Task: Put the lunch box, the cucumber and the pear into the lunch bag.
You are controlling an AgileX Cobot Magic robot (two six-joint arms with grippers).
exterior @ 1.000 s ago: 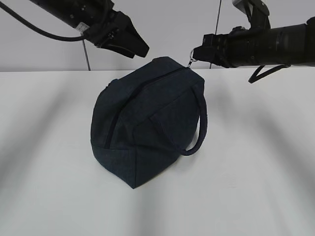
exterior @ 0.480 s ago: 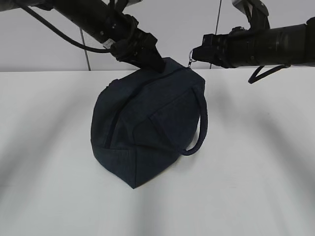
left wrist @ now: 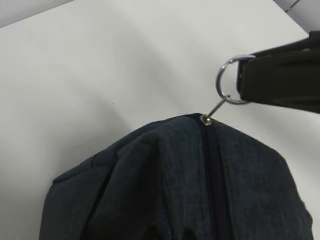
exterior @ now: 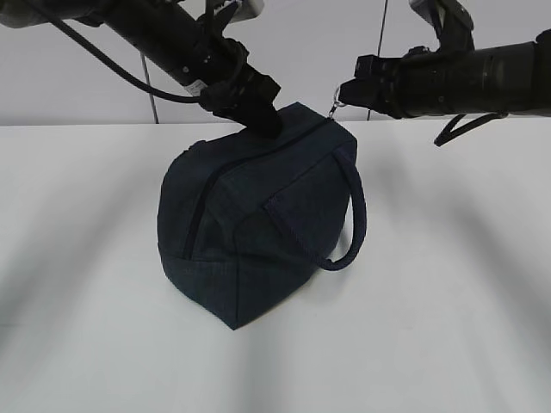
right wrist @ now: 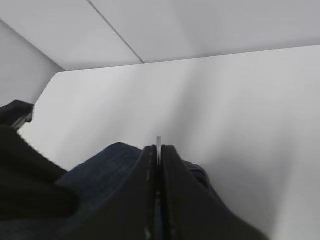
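You are facing a plain white table (exterior: pixel 448 327) that fills the lower part of the exterior view. Soft grey shadows cross its surface. Behind it stands a pale grey wall (exterior: pixel 310 52), marked by two thin dark vertical lines.

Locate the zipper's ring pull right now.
The ring pull sits at the bag's top right corner in the exterior view, pinched in the right tool, with the left tool on the fabric beside it.
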